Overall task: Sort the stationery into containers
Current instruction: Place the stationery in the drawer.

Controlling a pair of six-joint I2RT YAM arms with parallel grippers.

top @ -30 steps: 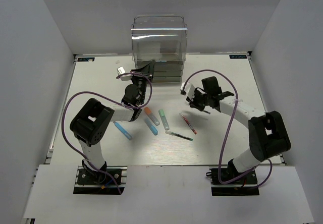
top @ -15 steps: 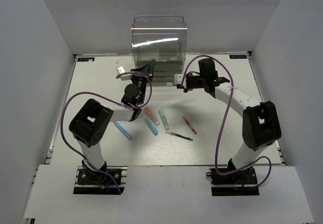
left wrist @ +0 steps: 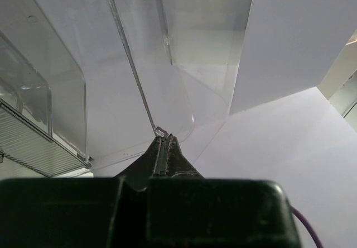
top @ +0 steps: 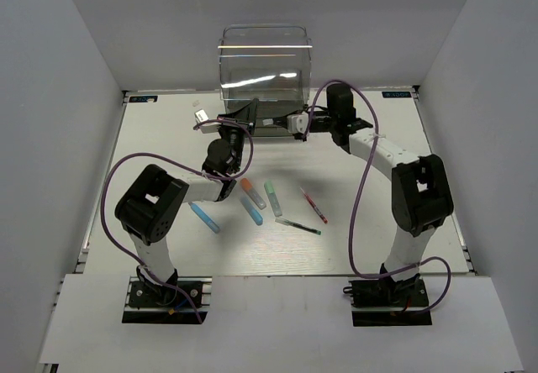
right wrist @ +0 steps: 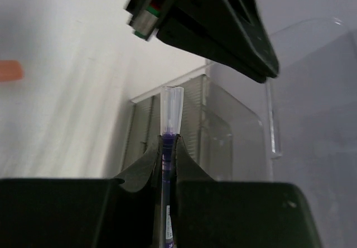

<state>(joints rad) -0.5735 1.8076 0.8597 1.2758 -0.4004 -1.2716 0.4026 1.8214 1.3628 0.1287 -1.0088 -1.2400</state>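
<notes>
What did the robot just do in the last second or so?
The right gripper, shut on a dark purple pen, swung from mid-table out to the front of the drawer cabinet. The left gripper stayed pinched on the cabinet's clear edge. The markers and pens on the table did not move.

Clear cabinet [top: 265,70] upright at far table edge; your left gripper [left wrist: 162,138] pinches drawer [left wrist: 167,80] lip. Purple pen [right wrist: 172,108] clamped in your right gripper [right wrist: 167,140]. Two light-blue markers [top: 204,218], orange marker [top: 252,193], mint marker [top: 273,197], red pen [top: 314,206], green pen [top: 298,226] loose mid-table.
</notes>
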